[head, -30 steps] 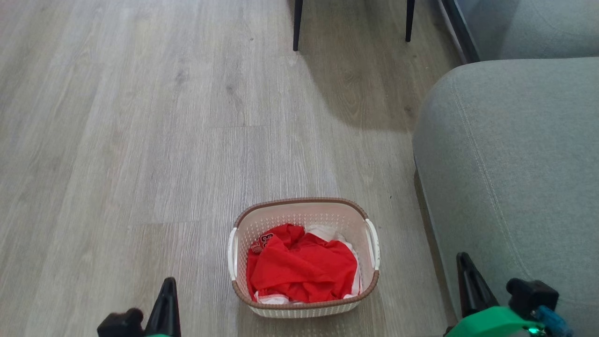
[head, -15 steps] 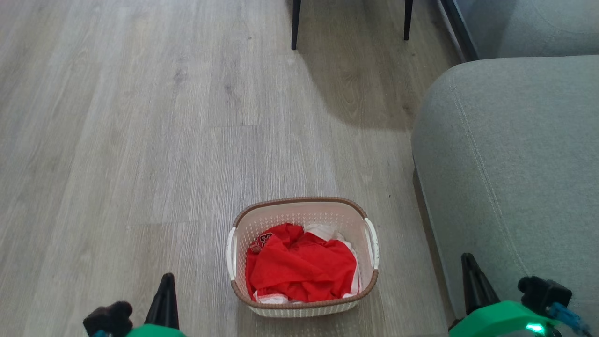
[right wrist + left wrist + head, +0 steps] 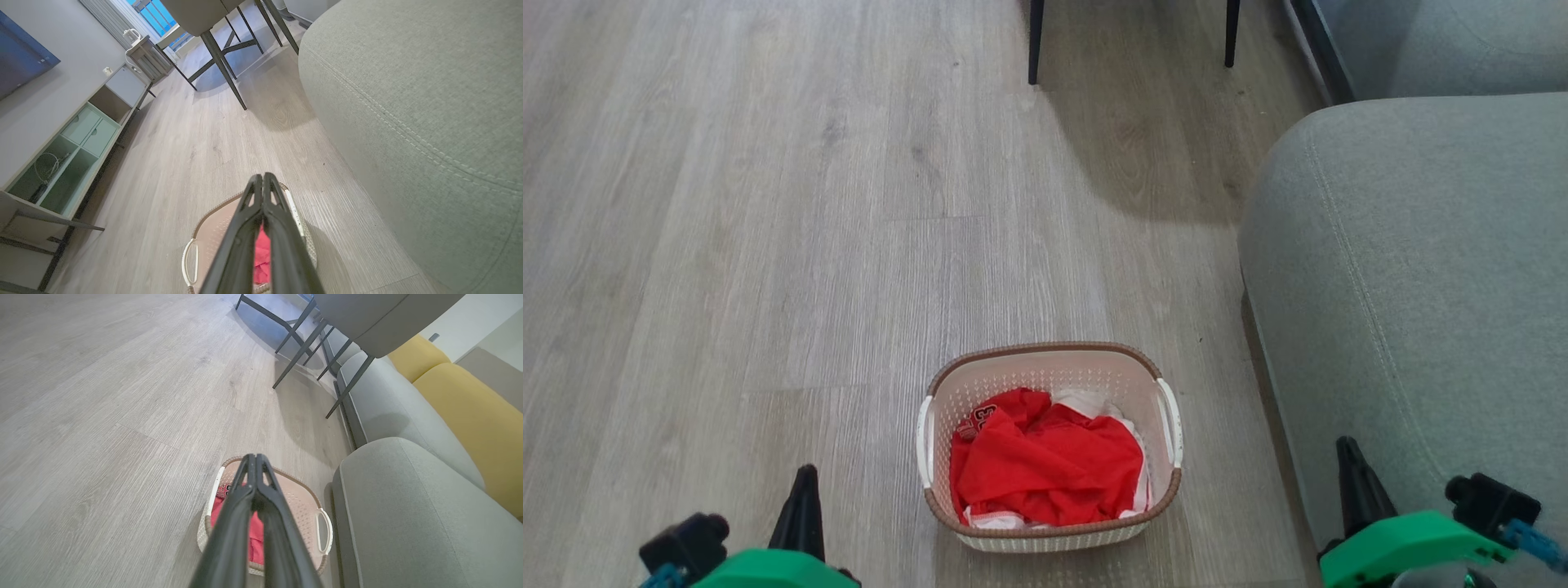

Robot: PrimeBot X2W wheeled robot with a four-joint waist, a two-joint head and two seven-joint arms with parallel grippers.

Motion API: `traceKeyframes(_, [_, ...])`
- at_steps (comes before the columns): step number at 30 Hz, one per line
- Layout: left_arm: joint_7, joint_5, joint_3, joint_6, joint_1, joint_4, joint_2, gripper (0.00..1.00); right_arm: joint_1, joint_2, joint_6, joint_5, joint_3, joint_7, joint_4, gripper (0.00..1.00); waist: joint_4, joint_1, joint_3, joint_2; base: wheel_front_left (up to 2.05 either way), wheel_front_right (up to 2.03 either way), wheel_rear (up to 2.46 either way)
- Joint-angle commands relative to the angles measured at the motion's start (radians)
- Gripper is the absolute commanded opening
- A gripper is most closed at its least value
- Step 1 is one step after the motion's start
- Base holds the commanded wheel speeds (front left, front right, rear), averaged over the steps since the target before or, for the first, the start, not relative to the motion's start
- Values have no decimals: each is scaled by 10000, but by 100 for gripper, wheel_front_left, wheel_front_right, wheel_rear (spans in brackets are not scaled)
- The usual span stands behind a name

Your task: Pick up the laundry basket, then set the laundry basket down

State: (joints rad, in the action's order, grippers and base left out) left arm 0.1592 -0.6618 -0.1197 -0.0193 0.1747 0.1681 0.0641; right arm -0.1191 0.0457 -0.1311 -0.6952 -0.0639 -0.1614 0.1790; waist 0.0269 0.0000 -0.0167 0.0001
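Note:
The laundry basket (image 3: 1054, 377) stands on the wood floor close in front of me, cream with a brown rim, white side handles, and red and white clothes inside. My left gripper (image 3: 806, 472) is at the lower left, shut and empty, a short way left of the basket. My right gripper (image 3: 1346, 445) is at the lower right, shut and empty, over the sofa's edge to the right of the basket. In the left wrist view the shut fingers (image 3: 245, 506) point over the basket (image 3: 300, 502). The right wrist view shows the right gripper's fingers in front of the basket (image 3: 214, 232).
A grey sofa (image 3: 1413, 286) runs along the right, close to the basket's right handle. Dark chair legs (image 3: 1035, 41) stand on the floor farther ahead. Yellow cushions (image 3: 470, 412) lie on the sofa, and a low cabinet (image 3: 61, 163) lines the left wall.
Both grippers have crept a little further up the head view, the left drifting left and the right drifting right. The basket stays on the floor; the camera shifted slightly.

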Motion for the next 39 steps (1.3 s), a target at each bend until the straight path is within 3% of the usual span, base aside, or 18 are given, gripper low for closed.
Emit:
traceKeyframes(1, [-10,-191,182,70,-482,-272,156,0,549,215,0,-203,27,43,-296,0,-1,0,1,-1,0,0,0])
traceKeyframes(39, [-1023,-4546,896,709,-1507,174,203,0,1298,303,2,-4385,582,1068,116,0,-121,0,90,-1,0,0,0])
